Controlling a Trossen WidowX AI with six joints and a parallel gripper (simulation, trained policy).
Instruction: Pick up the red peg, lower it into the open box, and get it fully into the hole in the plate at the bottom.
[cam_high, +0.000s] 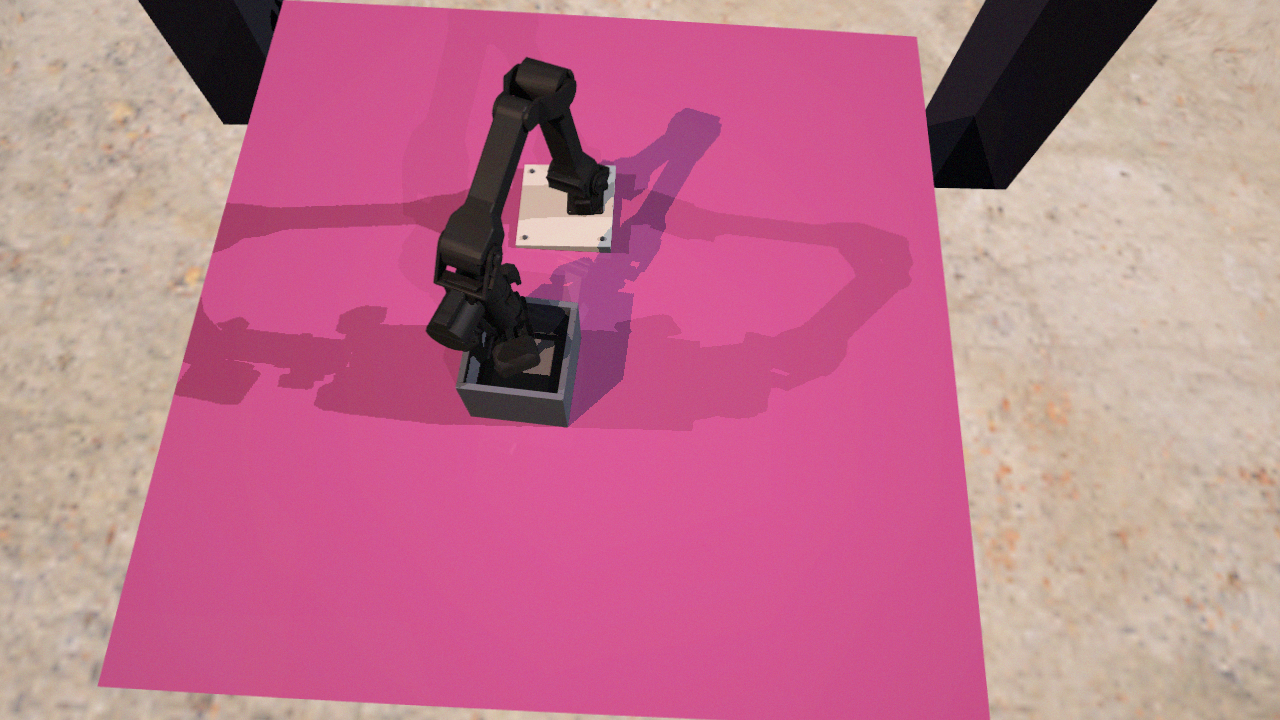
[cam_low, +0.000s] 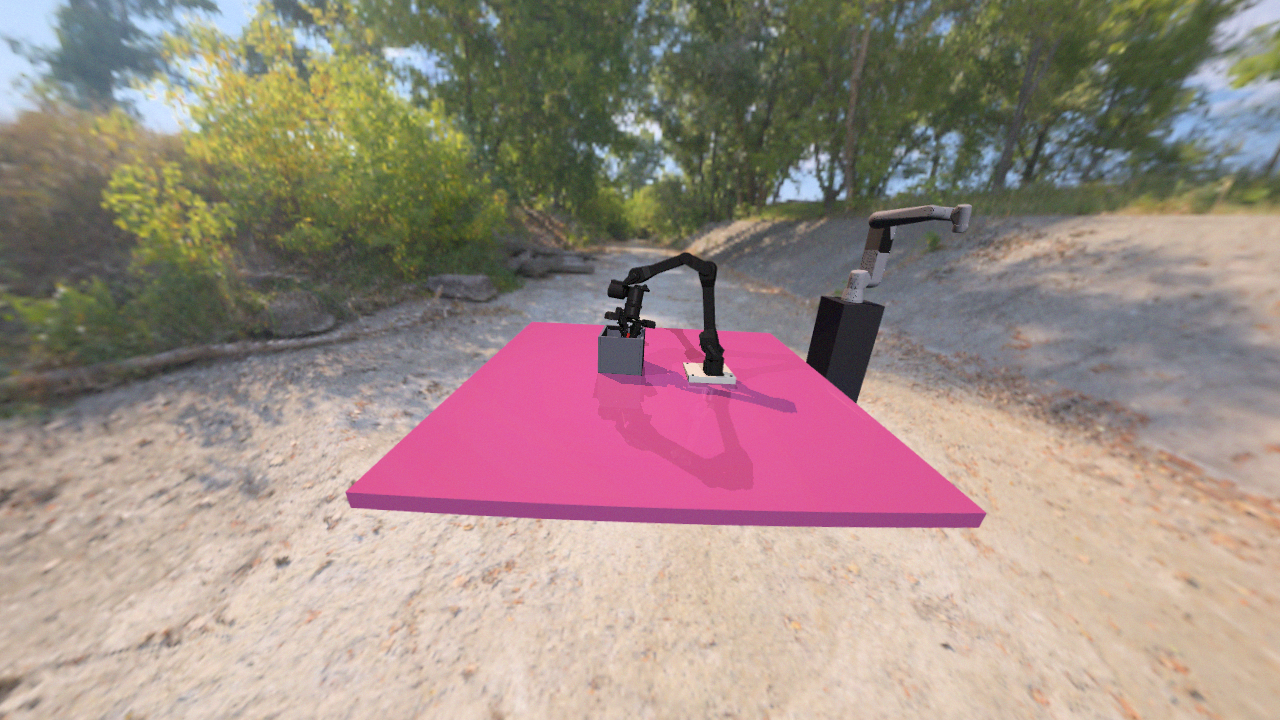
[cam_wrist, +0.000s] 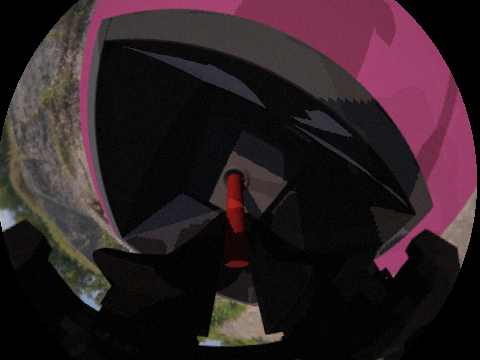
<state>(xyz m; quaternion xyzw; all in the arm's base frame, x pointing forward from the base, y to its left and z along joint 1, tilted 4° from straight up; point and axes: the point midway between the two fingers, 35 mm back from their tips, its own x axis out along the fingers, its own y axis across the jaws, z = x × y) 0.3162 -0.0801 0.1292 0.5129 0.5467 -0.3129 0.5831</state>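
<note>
The grey open box (cam_high: 523, 407) (cam_low: 620, 356) (cam_wrist: 200, 27) stands on the pink table. My gripper (cam_low: 628, 329) (cam_wrist: 234, 217) reaches down into it and is shut on the red peg (cam_wrist: 234, 200). In the wrist view the peg's far end overlaps the dark hole in the tan plate (cam_wrist: 265, 175) at the box bottom. Part of the hole's rim shows around that end. I cannot tell how deep the peg's end is in the hole. In the top view the hand hides the peg and the hole.
The box walls rise around the fingers on all sides. The arm's white base plate (cam_high: 546, 229) (cam_low: 711, 380) lies on the table (cam_high: 572, 555) (cam_low: 662, 465) behind the box in the top view. A second arm (cam_low: 875, 255) stands on a black pedestal (cam_low: 841, 344) beyond the table edge.
</note>
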